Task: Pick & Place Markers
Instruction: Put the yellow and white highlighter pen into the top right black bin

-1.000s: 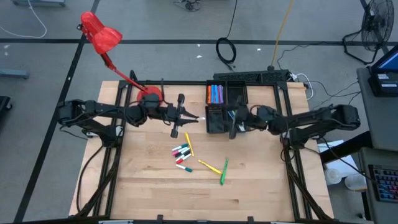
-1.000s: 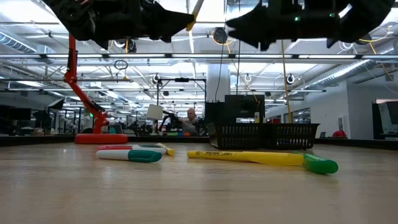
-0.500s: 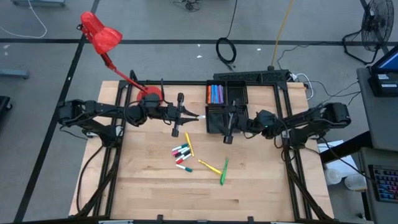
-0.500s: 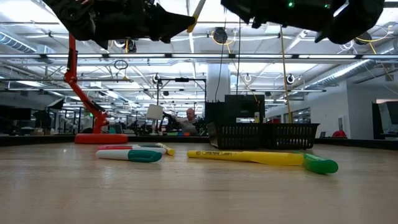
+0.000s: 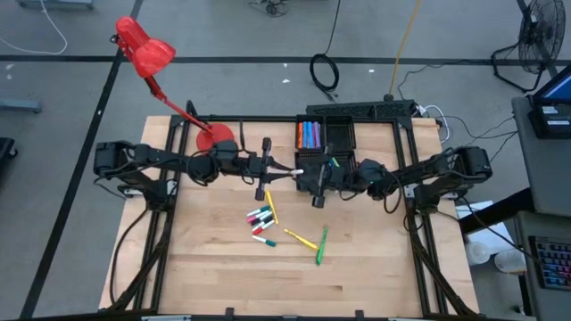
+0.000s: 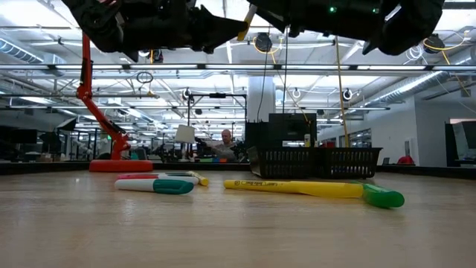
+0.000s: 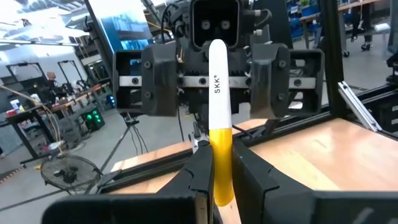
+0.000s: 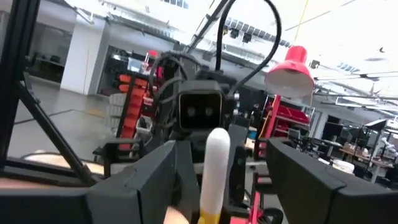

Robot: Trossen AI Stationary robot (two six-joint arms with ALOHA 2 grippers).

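My left gripper (image 5: 277,169) is shut on a marker (image 7: 219,93) with a yellow barrel and a white end, held level above the table and pointing toward the table's right. My right gripper (image 5: 309,176) faces it, open. Its fingers stand on either side of the marker's white end (image 8: 216,155) with a gap on each side. More markers (image 5: 260,218) lie flat on the wood near the table's middle, among them a yellow one (image 5: 302,238) and a green one (image 5: 320,246). Several others fill one compartment (image 5: 308,135) of the black tray (image 5: 339,134). My left gripper pinches the marker's yellow barrel (image 7: 221,163) between its two fingers (image 7: 202,177). The fingers run level from the table's left and lie along the marker. The marker sticks straight out beyond the fingertips, white end foremost, lifted clear of the table.
A red desk lamp has its base (image 5: 214,138) at the far left of the table and its head (image 5: 143,46) beyond the edge. A black frame (image 5: 410,169) runs along the table's sides. Bare wood (image 5: 294,281) lies toward the near edge.
My right gripper has gone toward the table's left, from in front of the tray to the marker's white end, tipping up and rolling a little, and has stayed open. My left gripper has carried the marker a short way toward the table's right.
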